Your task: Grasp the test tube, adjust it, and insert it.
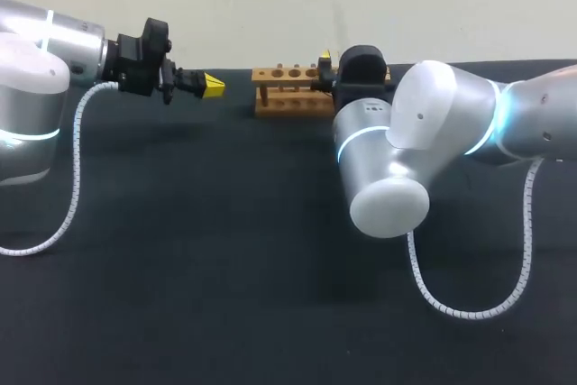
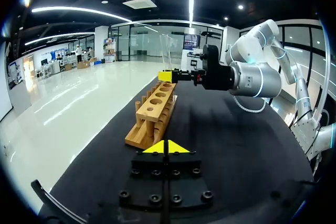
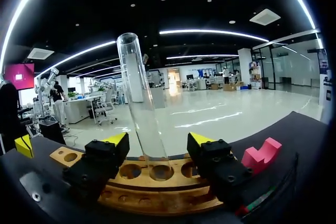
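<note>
**A:** While our right gripper (image 3: 157, 140) stands spread, where is the clear glass test tube (image 3: 140, 98)?

**B:** Between its fingers (image 3: 105, 153), touching neither, leaning slightly in a hole of the pale wooden rack (image 3: 157, 191). Our left gripper (image 2: 166, 147), tips pressed together, hangs well apart. Insertion looks done; next we likely back straight off without knocking it.

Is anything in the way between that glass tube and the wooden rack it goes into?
Nothing visible. The lower end of the clear glass test tube sits at a hole in the wooden rack, between the open fingers of the right gripper.
</note>
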Action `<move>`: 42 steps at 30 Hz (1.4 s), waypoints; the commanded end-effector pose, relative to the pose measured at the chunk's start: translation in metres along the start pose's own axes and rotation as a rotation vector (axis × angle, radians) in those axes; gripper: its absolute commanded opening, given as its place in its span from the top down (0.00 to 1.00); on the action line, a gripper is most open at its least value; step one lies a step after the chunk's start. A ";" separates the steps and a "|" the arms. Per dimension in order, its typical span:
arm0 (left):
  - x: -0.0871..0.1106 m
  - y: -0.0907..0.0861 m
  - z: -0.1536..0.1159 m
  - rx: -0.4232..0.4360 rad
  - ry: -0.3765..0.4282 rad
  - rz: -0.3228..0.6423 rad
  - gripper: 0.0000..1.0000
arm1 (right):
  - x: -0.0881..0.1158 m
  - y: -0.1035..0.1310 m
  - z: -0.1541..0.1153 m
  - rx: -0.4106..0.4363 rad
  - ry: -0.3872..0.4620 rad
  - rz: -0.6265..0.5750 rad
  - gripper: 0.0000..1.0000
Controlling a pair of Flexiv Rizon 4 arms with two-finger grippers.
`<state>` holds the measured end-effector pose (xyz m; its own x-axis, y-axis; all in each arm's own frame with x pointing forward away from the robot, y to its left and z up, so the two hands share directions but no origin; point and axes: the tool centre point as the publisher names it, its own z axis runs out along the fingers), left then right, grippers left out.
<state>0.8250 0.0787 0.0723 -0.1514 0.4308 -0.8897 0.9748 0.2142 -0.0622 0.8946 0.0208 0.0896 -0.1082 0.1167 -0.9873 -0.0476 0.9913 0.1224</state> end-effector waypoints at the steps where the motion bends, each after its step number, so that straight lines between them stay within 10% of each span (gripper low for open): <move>1: 0.001 -0.001 0.000 -0.003 -0.003 0.003 1.00 | -0.001 -0.003 -0.001 -0.175 -0.018 0.006 0.22; 3: 0.001 -0.001 0.000 -0.003 -0.003 0.003 1.00 | -0.003 -0.004 -0.001 -0.168 -0.026 0.008 0.26; 5: 0.001 -0.001 0.000 -0.003 -0.003 0.003 1.00 | -0.004 -0.004 -0.001 -0.164 -0.033 0.005 0.57; 11: 0.001 -0.001 0.000 -0.003 -0.003 0.003 1.00 | -0.010 -0.006 -0.003 -0.148 -0.052 0.002 0.66; 17: 0.001 -0.001 0.000 -0.003 -0.003 0.003 1.00 | -0.013 -0.006 -0.005 -0.138 -0.062 0.000 0.73; 19: 0.001 -0.001 0.000 -0.003 -0.003 0.003 1.00 | -0.013 -0.006 -0.006 -0.137 -0.065 0.002 0.58; 27: 0.001 -0.001 0.000 -0.003 -0.003 0.003 1.00 | -0.016 -0.007 -0.009 -0.136 -0.073 0.000 0.55; 31: 0.001 -0.001 0.000 -0.003 -0.003 0.003 1.00 | -0.019 -0.008 -0.010 -0.133 -0.083 -0.002 0.75; 32: 0.001 -0.001 0.000 -0.003 -0.003 0.003 1.00 | -0.019 -0.008 -0.010 -0.133 -0.085 -0.002 1.00; 40: 0.001 -0.001 0.000 -0.003 -0.003 0.003 1.00 | -0.021 -0.008 -0.011 -0.137 -0.096 -0.005 1.00; 42: 0.001 -0.001 0.000 -0.003 -0.003 0.003 1.00 | -0.022 -0.008 -0.011 -0.138 -0.096 -0.006 0.86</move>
<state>0.8250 0.0787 0.0723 -0.1514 0.4308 -0.8897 0.9748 0.2142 -0.0622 0.8880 0.0131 0.1113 -0.0161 0.1220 -0.9924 -0.0198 0.9923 0.1223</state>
